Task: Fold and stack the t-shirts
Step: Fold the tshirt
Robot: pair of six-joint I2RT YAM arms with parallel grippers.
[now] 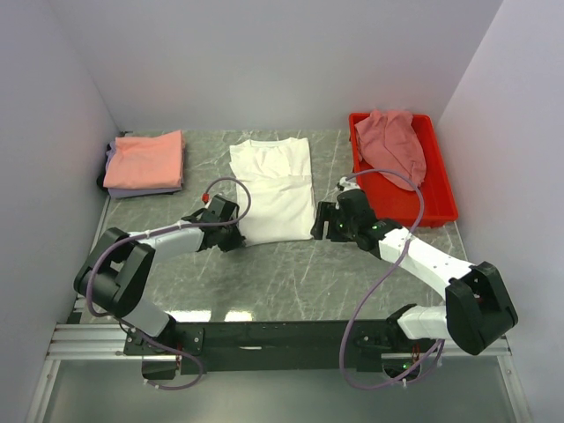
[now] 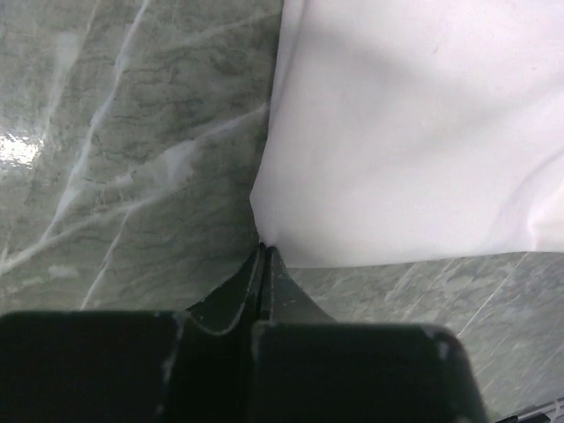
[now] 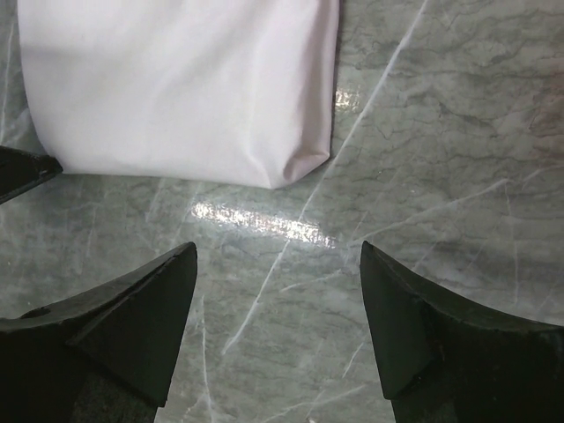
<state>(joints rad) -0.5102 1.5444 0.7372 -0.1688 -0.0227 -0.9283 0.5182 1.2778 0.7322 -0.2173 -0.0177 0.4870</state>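
Observation:
A white t-shirt [image 1: 273,189] lies partly folded, as a long rectangle, on the marble table [image 1: 291,273]. My left gripper [image 1: 231,236] is at its near left corner, and in the left wrist view the gripper [image 2: 263,253] is shut with the cloth corner [image 2: 370,150] drawn to a point at the tips. My right gripper [image 1: 319,227] hovers open just short of the near right corner [image 3: 300,167], with only bare table between its fingers [image 3: 167,300]. A salmon-orange t-shirt [image 1: 145,159] lies folded on a lavender one [image 1: 132,189] at the back left. A dusty-pink t-shirt [image 1: 392,145] lies crumpled in the tray.
The red plastic tray [image 1: 441,198] stands at the back right, close to the right arm's forearm. Grey walls close in the table on the left, back and right. The left gripper's finger [image 3: 26,172] shows at the left edge of the right wrist view.

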